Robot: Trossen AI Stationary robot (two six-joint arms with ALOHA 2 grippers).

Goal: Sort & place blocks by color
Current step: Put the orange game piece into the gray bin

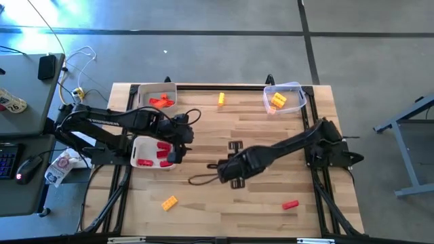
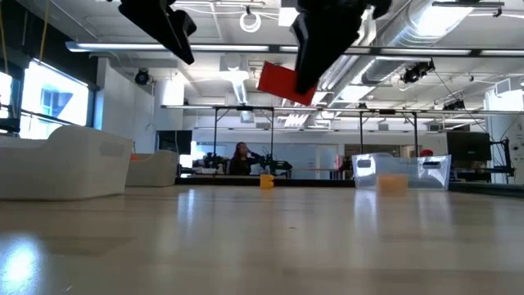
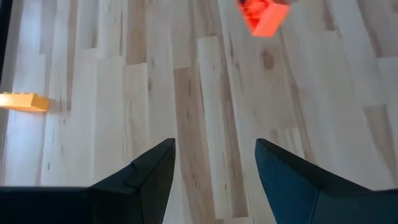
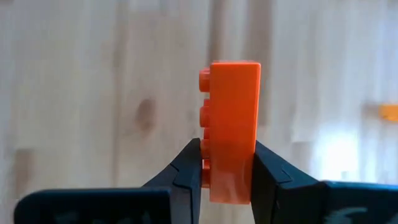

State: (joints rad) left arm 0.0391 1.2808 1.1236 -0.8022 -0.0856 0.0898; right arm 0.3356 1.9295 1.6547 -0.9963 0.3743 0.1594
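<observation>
From above, my right fingers [image 1: 227,173] sit mid-surface, my left fingers [image 1: 178,150] by a white tray [image 1: 139,150] of red blocks [image 1: 163,149]. Level view: an orange-red block [image 2: 281,82] hangs well above the bare surface [image 2: 262,246]. Left wrist: fingers [image 3: 152,174] spread, empty. Right wrist: fingers [image 4: 186,171] clamp that block.
</observation>
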